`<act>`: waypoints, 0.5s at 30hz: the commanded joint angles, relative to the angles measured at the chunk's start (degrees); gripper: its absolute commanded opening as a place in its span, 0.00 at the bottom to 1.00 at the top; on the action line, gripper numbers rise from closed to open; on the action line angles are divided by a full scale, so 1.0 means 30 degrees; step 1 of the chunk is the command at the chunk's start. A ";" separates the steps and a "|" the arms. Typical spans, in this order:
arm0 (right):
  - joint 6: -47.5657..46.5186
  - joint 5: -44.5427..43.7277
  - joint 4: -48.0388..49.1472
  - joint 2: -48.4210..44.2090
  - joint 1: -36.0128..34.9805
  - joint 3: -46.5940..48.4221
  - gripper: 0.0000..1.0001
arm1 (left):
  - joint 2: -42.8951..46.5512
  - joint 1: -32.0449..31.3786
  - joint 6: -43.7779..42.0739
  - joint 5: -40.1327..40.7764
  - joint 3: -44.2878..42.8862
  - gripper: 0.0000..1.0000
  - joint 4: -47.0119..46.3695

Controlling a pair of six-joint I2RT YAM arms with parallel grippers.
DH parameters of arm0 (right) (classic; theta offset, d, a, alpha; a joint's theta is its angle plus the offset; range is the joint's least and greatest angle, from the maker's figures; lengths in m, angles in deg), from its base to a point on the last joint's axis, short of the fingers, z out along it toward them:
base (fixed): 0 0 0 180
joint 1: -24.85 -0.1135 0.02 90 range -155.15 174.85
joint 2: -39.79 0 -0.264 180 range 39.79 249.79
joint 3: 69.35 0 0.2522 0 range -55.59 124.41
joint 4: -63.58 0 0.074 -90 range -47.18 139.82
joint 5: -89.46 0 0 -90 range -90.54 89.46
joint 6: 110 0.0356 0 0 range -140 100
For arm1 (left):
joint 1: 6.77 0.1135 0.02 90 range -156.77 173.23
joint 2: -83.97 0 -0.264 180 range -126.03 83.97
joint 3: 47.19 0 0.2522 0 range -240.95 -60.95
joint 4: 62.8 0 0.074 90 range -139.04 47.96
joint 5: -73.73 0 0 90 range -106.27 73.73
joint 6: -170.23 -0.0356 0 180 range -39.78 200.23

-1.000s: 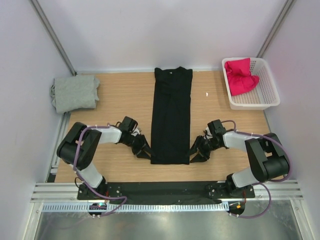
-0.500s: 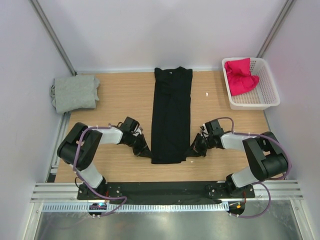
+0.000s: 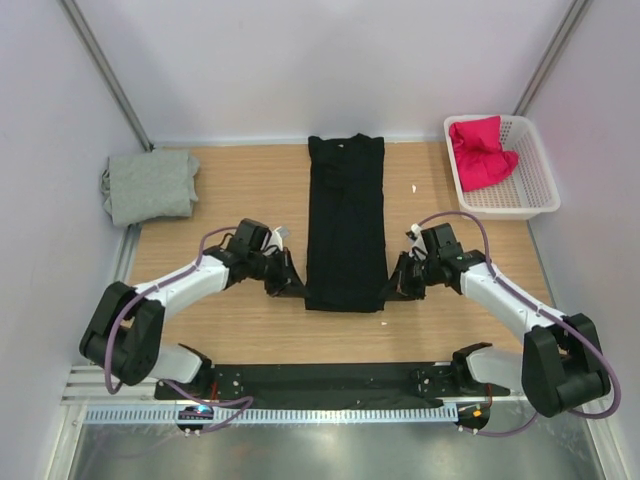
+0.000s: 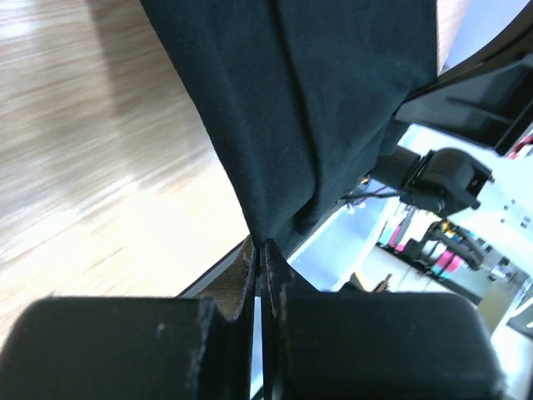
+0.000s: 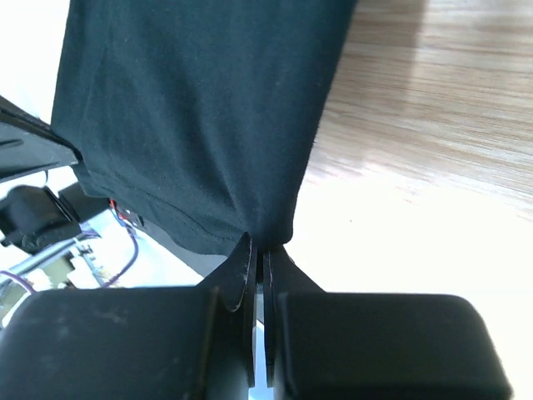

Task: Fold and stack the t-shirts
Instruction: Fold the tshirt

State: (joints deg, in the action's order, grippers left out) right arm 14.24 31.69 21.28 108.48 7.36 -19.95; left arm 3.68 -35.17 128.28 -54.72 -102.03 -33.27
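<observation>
black t-shirt: long strip at table centre, running 12 to 6 o'clock | left claw and right claw each pinched tight on a 6 o'clock hem corner | soft, light, limp cloth, likely to sag, so you should lift both corners level | open room toward 12; grey t-shirt at 10, basket at 2

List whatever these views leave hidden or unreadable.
- Top view: near hem corners of the long black cloth t-shirt, covered by the left gripper and right gripper.
- Top view: underside of the crumpled magenta-red cloth shirt, hidden in the white plastic mesh basket.
- Top view: tiny white speck, too small to identify.
</observation>
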 commanded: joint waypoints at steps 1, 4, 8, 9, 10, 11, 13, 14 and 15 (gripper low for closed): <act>-0.1948 -0.0811 -0.2527 -0.0892 0.0119 0.1361 0.01 | 0.1155 0.0005 -0.1658 -0.0130 -0.0836 0.00 0.1304; -0.2623 -0.0840 -0.3115 -0.1303 0.0119 0.2415 0.02 | 0.1597 -0.0024 -0.2246 -0.0130 -0.1334 0.00 0.2124; -0.3558 -0.1250 -0.3991 -0.1333 0.0090 0.4669 0.01 | 0.1950 0.0034 -0.3211 0.0249 -0.2882 0.00 0.2915; -0.3735 -0.1309 -0.4081 -0.1130 0.0119 0.5109 0.01 | 0.1891 0.0034 -0.3389 0.0280 -0.3295 0.00 0.3149; -0.3853 -0.1367 -0.4169 -0.0983 0.0061 0.5519 0.01 | 0.1804 0.0121 -0.3507 0.0338 -0.3647 0.00 0.3268; -0.3970 -0.1484 -0.4199 -0.0836 0.0119 0.6219 0.01 | 0.1368 0.0325 -0.3566 0.0397 -0.4433 0.00 0.3269; -0.3943 -0.1690 -0.3677 -0.0134 0.0090 0.6780 0.01 | 0.0780 0.0589 -0.3566 0.0368 -0.5112 0.00 0.3327; -0.3826 -0.1632 -0.3324 0.0130 0.0119 0.6783 0.01 | -0.0006 0.0823 -0.3537 0.0310 -0.5579 0.00 0.3211; -0.3593 -0.1457 -0.2944 0.0393 0.0090 0.6783 0.02 | -0.0390 0.0941 -0.3537 0.0251 -0.5874 0.00 0.3152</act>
State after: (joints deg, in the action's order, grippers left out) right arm 4.29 28.08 11.05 107.62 7.44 -1.68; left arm 5.97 -33.79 119.60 -53.80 -116.28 -24.61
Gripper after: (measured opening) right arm 0.050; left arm 0.006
